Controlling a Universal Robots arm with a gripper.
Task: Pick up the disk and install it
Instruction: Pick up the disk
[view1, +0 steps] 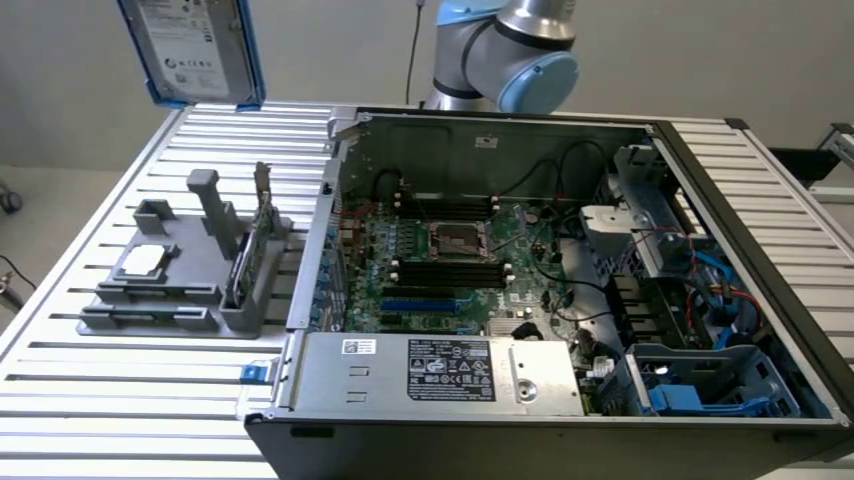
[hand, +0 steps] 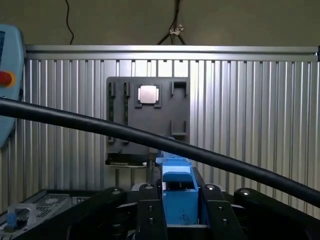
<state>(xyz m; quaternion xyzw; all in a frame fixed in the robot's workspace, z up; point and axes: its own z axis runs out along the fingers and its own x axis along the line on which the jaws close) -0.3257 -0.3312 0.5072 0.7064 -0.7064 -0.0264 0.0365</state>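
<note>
Two black fingers (hand: 150, 215) of the claw (hand: 179, 217) stood part-way closed and pinched the blue plastic frame of the disk (view1: 194, 50) between them. In the exterior view the disk hung upright at the upper left, lifted clear of the table (view1: 134, 400) and well apart from the open computer case (view1: 534, 135). Its white label faced the camera and carried lines of print and a row of small marks, all too fine to read.

Inside the case lay the green circuit board (view1: 454, 260). Along the near edge sat a silver power box (view1: 441, 375) with a black-and-white sticker; its text could not be made out either. A grey cage with blue tabs (view1: 694, 385) sat in the near corner on the exterior view's right.

On the table just beside the case, on the exterior view's left, stood a grey holder (view1: 160, 320). It held a small square silver chip (view1: 143, 260) lying flat and a thin green card (view1: 240, 265) standing on edge. The arm (view1: 514, 50) rose behind the case. In the wrist view a black cable (hand: 100, 125) crossed in front of the holder, and a pale blue handset with a red button (hand: 6, 78) showed at the side.
</note>
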